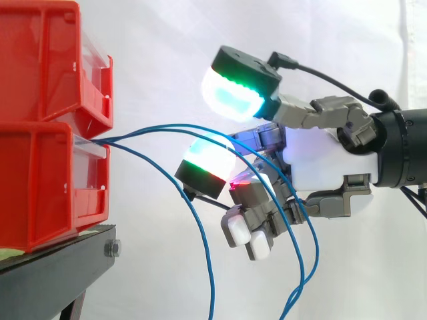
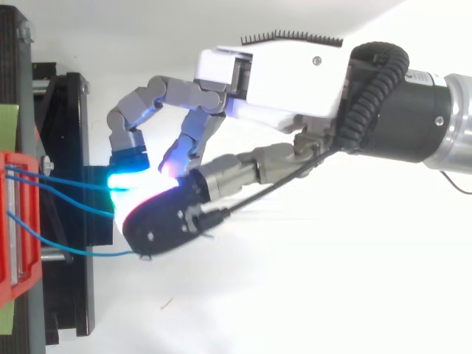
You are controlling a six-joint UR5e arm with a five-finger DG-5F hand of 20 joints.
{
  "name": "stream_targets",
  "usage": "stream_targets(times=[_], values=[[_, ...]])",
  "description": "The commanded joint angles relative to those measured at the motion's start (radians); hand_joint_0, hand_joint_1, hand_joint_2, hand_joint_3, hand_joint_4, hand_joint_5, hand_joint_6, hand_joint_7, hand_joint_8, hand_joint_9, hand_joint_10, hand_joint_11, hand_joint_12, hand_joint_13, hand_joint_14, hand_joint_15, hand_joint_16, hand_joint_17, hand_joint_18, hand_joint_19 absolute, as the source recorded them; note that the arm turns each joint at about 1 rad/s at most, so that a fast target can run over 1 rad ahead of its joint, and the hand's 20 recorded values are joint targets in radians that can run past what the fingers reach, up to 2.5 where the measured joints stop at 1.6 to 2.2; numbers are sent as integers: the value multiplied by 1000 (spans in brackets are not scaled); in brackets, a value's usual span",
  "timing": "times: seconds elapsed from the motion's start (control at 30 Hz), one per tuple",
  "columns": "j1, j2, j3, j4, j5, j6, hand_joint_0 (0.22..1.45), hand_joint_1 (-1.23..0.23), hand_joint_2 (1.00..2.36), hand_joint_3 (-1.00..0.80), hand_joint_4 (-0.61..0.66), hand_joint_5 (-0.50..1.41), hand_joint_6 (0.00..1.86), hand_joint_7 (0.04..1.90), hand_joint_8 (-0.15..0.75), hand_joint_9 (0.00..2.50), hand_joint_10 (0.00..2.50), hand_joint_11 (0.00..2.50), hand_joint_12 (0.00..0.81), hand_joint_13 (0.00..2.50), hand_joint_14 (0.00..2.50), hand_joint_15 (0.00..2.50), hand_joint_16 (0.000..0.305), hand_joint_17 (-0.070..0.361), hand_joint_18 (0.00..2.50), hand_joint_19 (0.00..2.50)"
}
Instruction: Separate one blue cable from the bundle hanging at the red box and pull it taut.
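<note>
Cables, thin and blue (image 1: 167, 125), run from the lower red plastic bin (image 1: 40, 187) into the robot hand (image 1: 313, 160) and droop slack below it; whether the hand clamps one cannot be told.

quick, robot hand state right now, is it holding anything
robot hand: in among the blue cables, cannot tell whether it holds one

Several thin blue cables (image 1: 167, 125) come out of the front of the lower red box (image 1: 40, 187), spread rightward in slack arcs, and droop downward in loose curves, none straight.
</note>
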Motion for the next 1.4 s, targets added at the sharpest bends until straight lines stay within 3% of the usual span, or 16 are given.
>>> stream_targets(times=[0.0, 0.57, 0.87, 1.37], values=[[1, 0, 0, 0, 0, 0, 611, -364, 1000, -500, 50, -124, 840, 1202, 304, 1247, 24, 911, 324, 1058, 21, 576, 34, 76, 934, 653], [-1, -1, 0, 0, 0, 0, 599, -726, 1008, -140, 131, -162, 868, 1130, 378, 1181, 19, 920, 402, 1055, 19, 551, 49, 110, 1011, 562], [1, 0, 0, 0, 0, 3, 657, -811, 1014, -227, 23, -191, 899, 1145, 324, 1098, 22, 1002, 353, 988, 22, 578, 38, 87, 916, 587], [5, 2, -2, -17, 9, 2, 718, -807, 1007, -383, -71, -205, 901, 1068, 291, 1144, 21, 1188, 338, 1011, 23, 619, 36, 80, 914, 575]])
